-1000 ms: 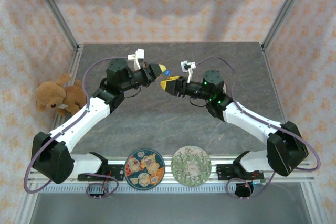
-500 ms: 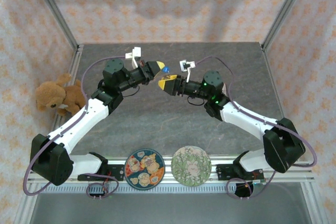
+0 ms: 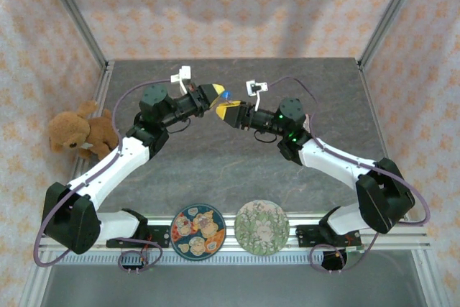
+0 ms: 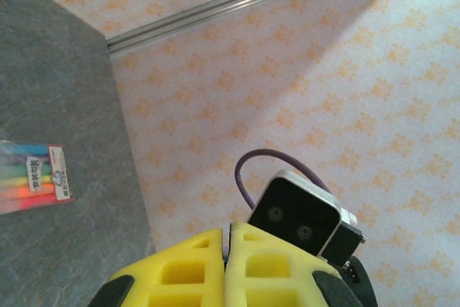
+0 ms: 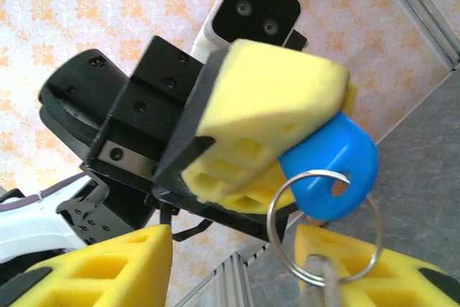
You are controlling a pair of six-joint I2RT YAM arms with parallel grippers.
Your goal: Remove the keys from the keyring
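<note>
My left gripper (image 3: 218, 93) is raised above the table and shut on the blue head of a key (image 5: 332, 169). A silver keyring (image 5: 322, 225) passes through the hole in that head and hangs below it. A grey metal key (image 5: 321, 285) dangles from the ring, against one yellow right fingertip (image 5: 374, 267). My right gripper (image 5: 230, 253) faces the left one at close range and is open, its other finger well apart from the ring. In the left wrist view the left gripper (image 4: 227, 239) has its yellow pads pressed together, with the right wrist camera (image 4: 302, 213) just beyond.
A teddy bear (image 3: 79, 131) sits at the table's left edge. Two patterned plates (image 3: 198, 229) (image 3: 262, 226) lie at the near edge between the arm bases. A pack of coloured markers (image 4: 32, 179) lies on the grey table. Patterned walls enclose the table.
The right gripper has moved up and left, closer to the left gripper. The left arm has risen slightly, still holding the blue key.
</note>
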